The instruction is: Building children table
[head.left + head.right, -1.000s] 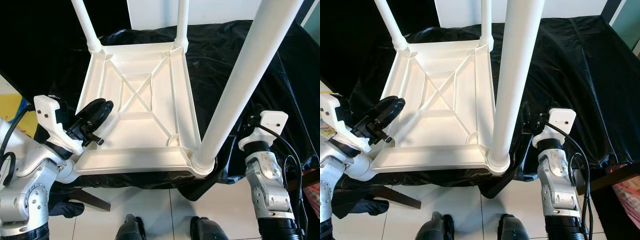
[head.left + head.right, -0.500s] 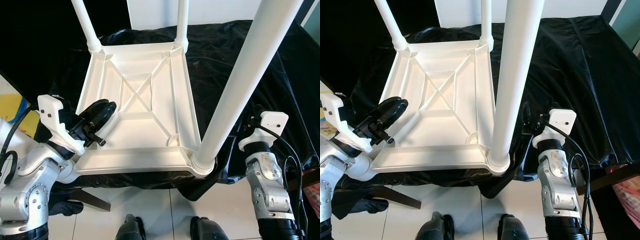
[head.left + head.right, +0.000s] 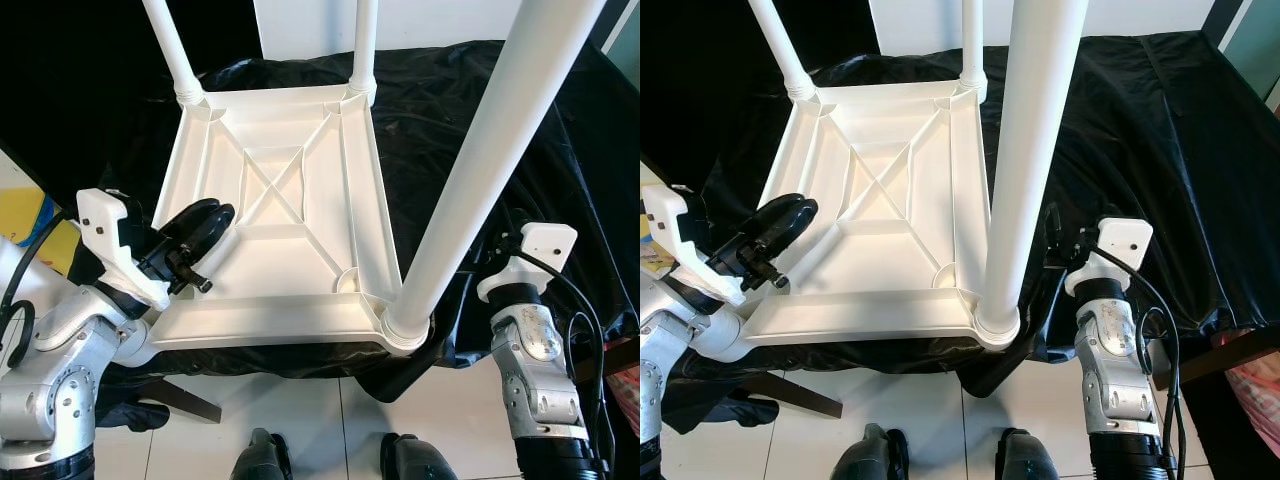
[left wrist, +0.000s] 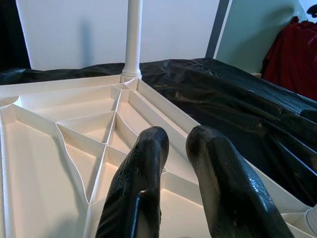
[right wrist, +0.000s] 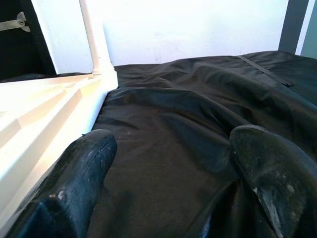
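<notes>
The white children's table (image 3: 300, 255) lies upside down on a black cloth, its ribbed underside facing up. White legs stand in its far left (image 3: 170, 45), far right (image 3: 364, 40) and near right (image 3: 480, 170) corners. My left gripper (image 3: 208, 220) hovers over the table's near left part, above the ribs. Its fingers (image 4: 143, 183) are a narrow gap apart with nothing between them. My right gripper (image 5: 171, 144) is wide open and low over the cloth, just right of the near right corner; its wrist (image 3: 525, 250) is beside that leg.
The black cloth (image 3: 480, 100) covers the low surface under the table and hangs over its front edge. White floor tiles (image 3: 330, 420) and my feet are below. A yellow thing (image 3: 25, 215) lies at the left and a white wall is behind.
My left gripper has edged slightly further in over the table's underside. The right arm and the table have stayed still.
</notes>
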Robot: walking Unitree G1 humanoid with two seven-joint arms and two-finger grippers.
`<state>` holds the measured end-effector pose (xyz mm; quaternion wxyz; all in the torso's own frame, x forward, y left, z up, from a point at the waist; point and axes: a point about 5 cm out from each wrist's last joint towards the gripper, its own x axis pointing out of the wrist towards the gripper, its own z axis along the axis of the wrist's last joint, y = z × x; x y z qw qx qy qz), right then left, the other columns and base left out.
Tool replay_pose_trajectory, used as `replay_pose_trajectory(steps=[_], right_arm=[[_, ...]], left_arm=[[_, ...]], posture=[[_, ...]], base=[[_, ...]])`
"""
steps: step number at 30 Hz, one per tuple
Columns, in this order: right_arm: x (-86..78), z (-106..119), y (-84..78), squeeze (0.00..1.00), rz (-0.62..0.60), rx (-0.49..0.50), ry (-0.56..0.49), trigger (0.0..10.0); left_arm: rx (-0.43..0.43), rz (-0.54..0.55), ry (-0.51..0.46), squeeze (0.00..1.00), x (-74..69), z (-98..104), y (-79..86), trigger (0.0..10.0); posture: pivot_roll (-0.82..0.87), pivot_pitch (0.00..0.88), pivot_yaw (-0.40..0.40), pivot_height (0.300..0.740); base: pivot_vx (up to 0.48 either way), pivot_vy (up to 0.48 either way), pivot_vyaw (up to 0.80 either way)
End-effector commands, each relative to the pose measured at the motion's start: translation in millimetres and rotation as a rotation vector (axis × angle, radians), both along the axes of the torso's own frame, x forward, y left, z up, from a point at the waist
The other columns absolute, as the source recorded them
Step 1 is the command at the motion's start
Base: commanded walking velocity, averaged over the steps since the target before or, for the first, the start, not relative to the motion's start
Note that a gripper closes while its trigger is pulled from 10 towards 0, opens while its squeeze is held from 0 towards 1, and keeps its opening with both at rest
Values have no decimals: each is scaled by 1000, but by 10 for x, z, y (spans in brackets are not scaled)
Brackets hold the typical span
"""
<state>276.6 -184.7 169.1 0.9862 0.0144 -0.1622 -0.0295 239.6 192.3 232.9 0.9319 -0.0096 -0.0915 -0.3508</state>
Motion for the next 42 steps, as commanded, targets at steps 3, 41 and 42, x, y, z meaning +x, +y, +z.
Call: replay_pose_trajectory(steps=[3, 41, 42], right_arm=[[-33, -35, -34, 0, 6, -16, 17, 10000], [-863, -13, -286, 0, 724, -323, 334, 10000], [-920, -27, -269, 0, 804, -337, 380, 10000]], left_arm=[[53, -75, 46, 0, -98, -95, -90, 10000], [202, -409, 235, 0, -455, -569, -543, 10000], [171, -397, 225, 0, -420, -558, -593, 10000]], posture=[[2, 154, 55, 740], [-133, 130, 136, 740], [-138, 130, 139, 740]], base=[[0, 0, 0], [0, 0, 0], [0, 0, 0]])
